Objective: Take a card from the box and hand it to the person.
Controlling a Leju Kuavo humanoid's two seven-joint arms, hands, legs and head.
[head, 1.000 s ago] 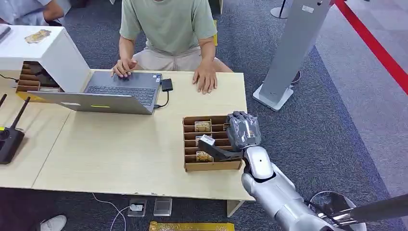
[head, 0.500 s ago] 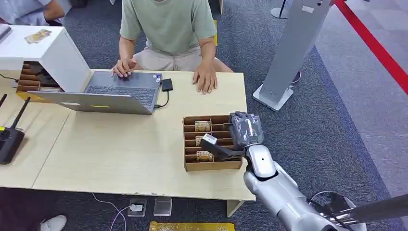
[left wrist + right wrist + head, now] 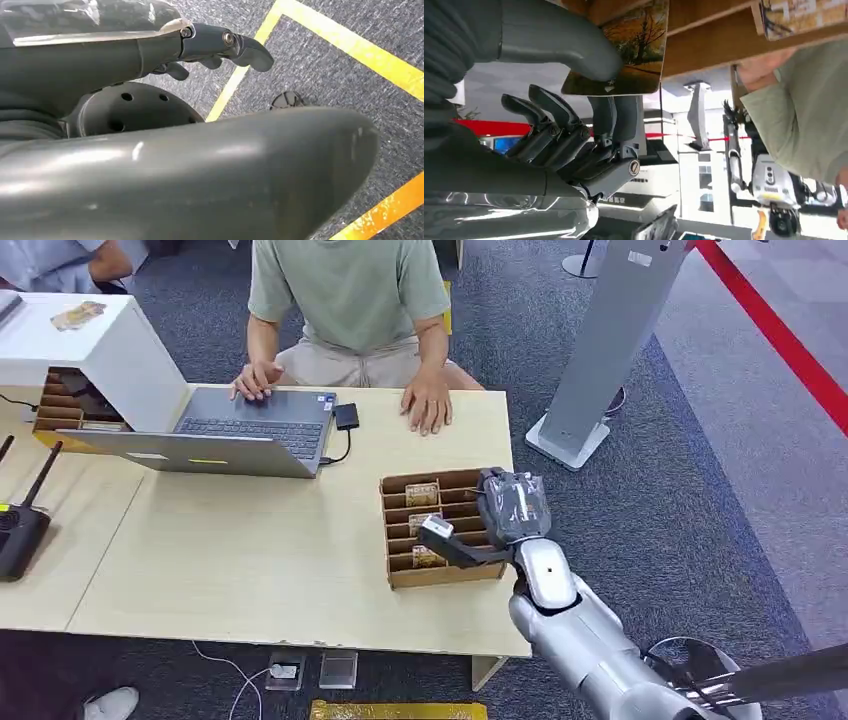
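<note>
One picture card (image 3: 634, 52) is pinched by the right hand (image 3: 505, 515).
Brown slotted cardboard box (image 3: 400, 580) sits beneath; left hand (image 3: 220, 42) state unclear.

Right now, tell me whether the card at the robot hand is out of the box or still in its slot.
Still in its slot. The card sits between the box dividers, pinched by the right robot hand.

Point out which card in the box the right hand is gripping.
The middle card: the right hand pinches it between thumb and fingers. The cards in the far slot and near slot sit untouched.
</note>
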